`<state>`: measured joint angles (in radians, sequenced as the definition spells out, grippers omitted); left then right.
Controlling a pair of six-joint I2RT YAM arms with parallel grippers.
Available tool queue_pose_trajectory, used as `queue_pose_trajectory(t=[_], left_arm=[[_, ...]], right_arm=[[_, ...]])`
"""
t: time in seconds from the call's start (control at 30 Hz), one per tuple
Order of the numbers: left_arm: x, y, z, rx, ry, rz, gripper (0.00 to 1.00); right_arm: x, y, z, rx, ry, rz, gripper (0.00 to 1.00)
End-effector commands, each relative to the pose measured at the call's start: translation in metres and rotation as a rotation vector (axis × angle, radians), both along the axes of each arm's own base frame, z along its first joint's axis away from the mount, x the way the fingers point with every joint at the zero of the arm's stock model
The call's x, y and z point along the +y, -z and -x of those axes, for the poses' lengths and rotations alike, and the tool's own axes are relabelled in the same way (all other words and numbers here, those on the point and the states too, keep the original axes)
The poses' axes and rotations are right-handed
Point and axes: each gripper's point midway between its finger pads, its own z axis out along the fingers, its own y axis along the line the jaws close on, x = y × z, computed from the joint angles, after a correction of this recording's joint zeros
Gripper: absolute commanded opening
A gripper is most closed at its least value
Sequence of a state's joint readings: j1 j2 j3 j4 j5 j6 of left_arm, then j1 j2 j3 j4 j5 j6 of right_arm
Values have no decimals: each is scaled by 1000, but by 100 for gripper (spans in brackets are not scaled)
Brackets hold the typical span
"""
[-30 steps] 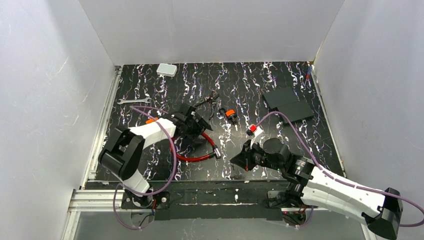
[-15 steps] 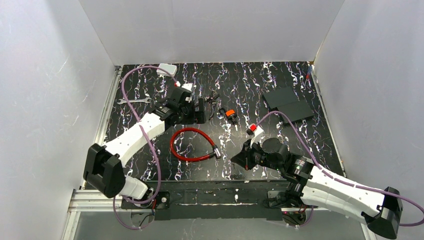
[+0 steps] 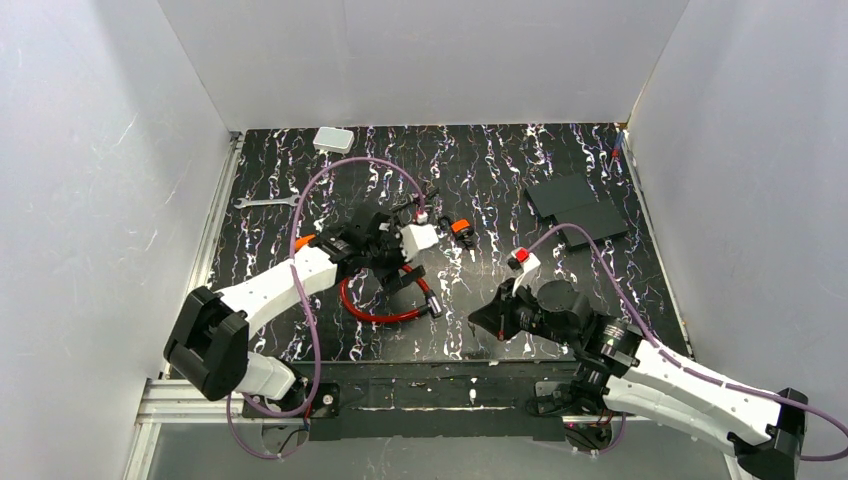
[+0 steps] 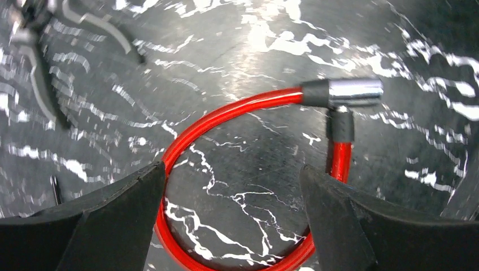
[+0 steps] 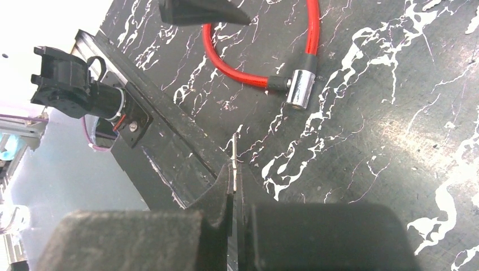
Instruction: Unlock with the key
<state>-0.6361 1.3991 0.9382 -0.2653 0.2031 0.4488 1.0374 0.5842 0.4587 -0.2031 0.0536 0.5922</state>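
Jaws spread wide and empty on left gripper (image 4: 231, 175), straddling the red cable loop (image 4: 226, 113) from above. Jaws pinched tight on right gripper (image 5: 234, 195), clamped on the key (image 5: 233, 161).

Black table (image 3: 500, 180), glossy, white-veined like marble.

Left arm stretched forward, wrist bent down over the loop. Right arm low, reaching left toward the loop.

Smooth red cable, curved in an oval; chrome lock barrel (image 4: 353, 90) at its right end.

Key held edge-on, thin metal blade poking out past the fingertips, right of the loop's barrel end.
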Motion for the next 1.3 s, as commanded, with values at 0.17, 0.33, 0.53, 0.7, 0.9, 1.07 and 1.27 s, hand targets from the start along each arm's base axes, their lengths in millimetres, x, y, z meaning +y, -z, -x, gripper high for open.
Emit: queue_pose_trajectory(t=[0.17, 0.33, 0.53, 0.7, 0.9, 1.07, 1.27], left_arm=[[-34, 7, 32, -47, 675, -26, 79], [-45, 26, 39, -12, 800, -74, 73], [-52, 42, 44, 27, 866, -124, 70], [-58, 56, 43, 21, 902, -156, 65], [-57, 77, 32, 21, 925, -215, 60], [-47, 91, 23, 43, 957, -312, 50], [-37, 98, 15, 54, 973, -376, 31]], right_arm=[[-11, 1, 3, 20, 39, -14, 1], [-13, 0, 5, 24, 41, -25, 1], [-15, 2, 6, 25, 37, -27, 1], [-11, 4, 9, 33, 14, -31, 1], [-14, 5, 9, 31, 22, -29, 1], [-18, 4, 10, 31, 30, -30, 1], [-21, 3, 11, 30, 36, -27, 1]])
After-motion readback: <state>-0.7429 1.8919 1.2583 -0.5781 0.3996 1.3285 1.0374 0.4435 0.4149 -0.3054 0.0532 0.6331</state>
